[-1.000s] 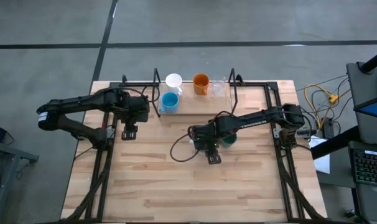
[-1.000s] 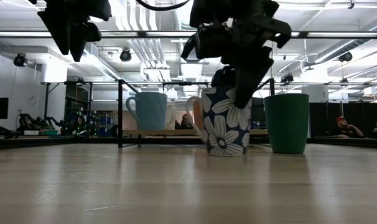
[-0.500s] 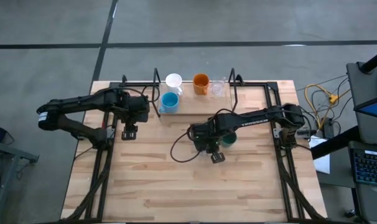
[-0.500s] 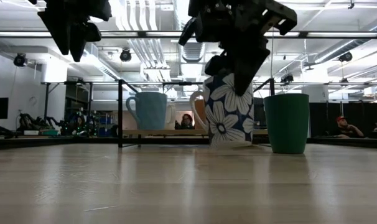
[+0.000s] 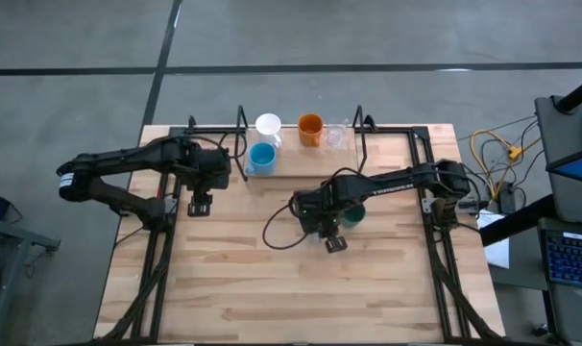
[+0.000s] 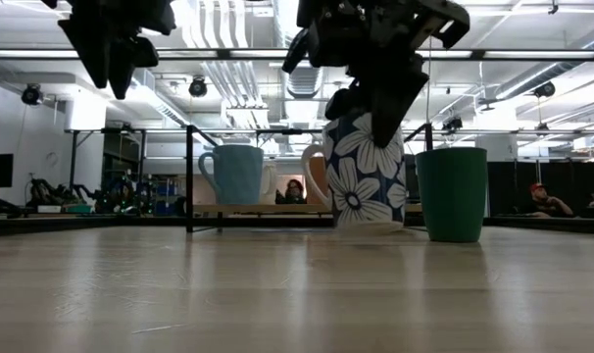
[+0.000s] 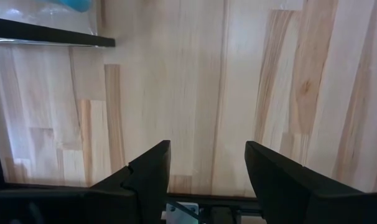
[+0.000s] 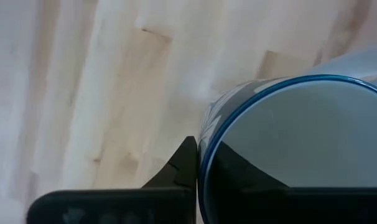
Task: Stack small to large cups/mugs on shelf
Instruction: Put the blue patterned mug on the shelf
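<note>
The right gripper [image 6: 380,123], its fingers closed on the rim of the blue mug with white flowers [image 6: 364,175], holds it just above the tabletop beside the dark green cup [image 6: 452,193], with the wooden shelf [image 5: 291,163] farther behind, while the left gripper [image 5: 199,205] waits open near the light blue mug [image 5: 260,158].

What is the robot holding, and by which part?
The right gripper holds the floral mug by its rim, one finger inside and one outside, lifted just off the table. The left gripper is open, holding nothing.
</note>
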`<move>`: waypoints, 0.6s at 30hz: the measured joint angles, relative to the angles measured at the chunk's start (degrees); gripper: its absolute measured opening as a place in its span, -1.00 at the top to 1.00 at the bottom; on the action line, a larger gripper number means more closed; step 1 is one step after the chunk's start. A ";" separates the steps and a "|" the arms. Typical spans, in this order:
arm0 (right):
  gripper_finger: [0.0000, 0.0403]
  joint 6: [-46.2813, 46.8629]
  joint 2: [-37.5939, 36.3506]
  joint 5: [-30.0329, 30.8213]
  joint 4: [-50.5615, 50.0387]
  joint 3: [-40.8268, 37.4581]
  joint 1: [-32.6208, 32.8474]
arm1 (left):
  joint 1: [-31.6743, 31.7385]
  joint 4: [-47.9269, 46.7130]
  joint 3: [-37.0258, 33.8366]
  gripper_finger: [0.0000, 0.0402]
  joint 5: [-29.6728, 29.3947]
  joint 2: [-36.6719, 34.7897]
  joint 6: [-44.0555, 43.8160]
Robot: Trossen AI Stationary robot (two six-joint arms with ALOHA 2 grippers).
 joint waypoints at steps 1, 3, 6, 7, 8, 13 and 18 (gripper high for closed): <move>0.93 -0.14 0.00 -1.04 0.04 -0.08 -0.02 | 0.00 0.00 -0.10 0.04 -0.02 0.00 0.00; 0.93 -0.22 0.00 -1.46 0.29 -0.29 0.06 | 0.00 -0.01 -0.29 0.04 -0.06 -0.01 -0.02; 0.92 2.26 0.00 -1.45 1.78 -1.01 0.07 | 0.02 0.00 -0.39 0.04 -0.04 0.00 -0.04; 0.90 4.29 0.00 -1.15 2.89 -1.19 0.02 | 0.02 0.00 -0.39 0.04 -0.04 0.00 -0.04; 0.87 5.40 0.00 -0.87 3.75 -1.27 -0.08 | 0.00 0.02 -0.41 0.04 -0.04 0.00 -0.04; 0.60 6.80 -0.11 -0.65 5.06 -1.60 -0.14 | 0.02 0.10 -0.44 0.04 -0.04 -0.02 -0.15; 0.35 7.06 -0.11 -0.76 5.20 -1.74 -0.09 | 0.00 0.44 -0.44 0.04 -0.03 -0.02 -0.17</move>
